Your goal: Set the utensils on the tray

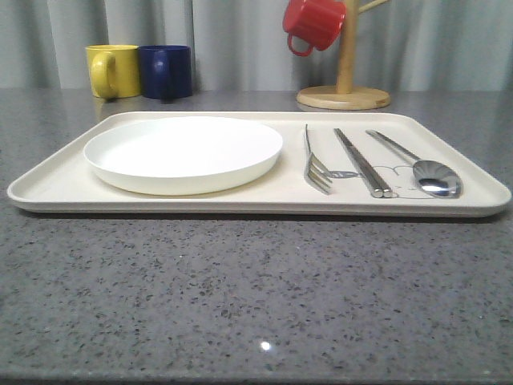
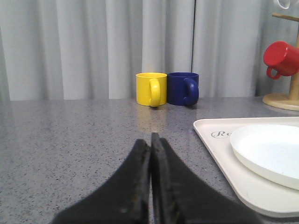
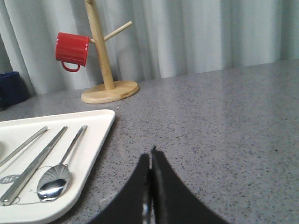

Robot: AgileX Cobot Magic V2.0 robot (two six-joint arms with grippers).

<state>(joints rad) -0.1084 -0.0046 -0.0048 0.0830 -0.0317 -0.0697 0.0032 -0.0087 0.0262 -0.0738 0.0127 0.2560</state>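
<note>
Front view: The large flat cream rectangular tray (image 1: 56, 186) lies on the grey speckled stone table (image 1: 240, 297). A round white plate (image 1: 183, 153) occupies its left half. On its right half lie three slim silver metal utensils, side by side and roughly parallel: the four-tined fork (image 1: 314, 165) nearest the plate, the pair of straight chopsticks (image 1: 361, 163) in the middle, and the oval-bowled spoon (image 1: 421, 167) outermost. Working ends point toward the robot, handles away, an orderly place setting. All three rest fully inside the rim, so the task appears complete. Behind the tray stand a yellow mug (image 1: 113, 70) and a dark blue mug (image 1: 165, 71), touching, and a red mug (image 1: 314, 23) hangs on a wooden mug tree (image 1: 345, 80).

Left wrist view: The left gripper (image 2: 151, 140) sits low over bare table beside the tray's left edge. Its black fingers are pressed together and carry nothing, consistent with a parked position.

Right wrist view: The right gripper (image 3: 151, 156) is likewise closed and empty, off the tray's right edge, near the spoon but apart from it.
</note>
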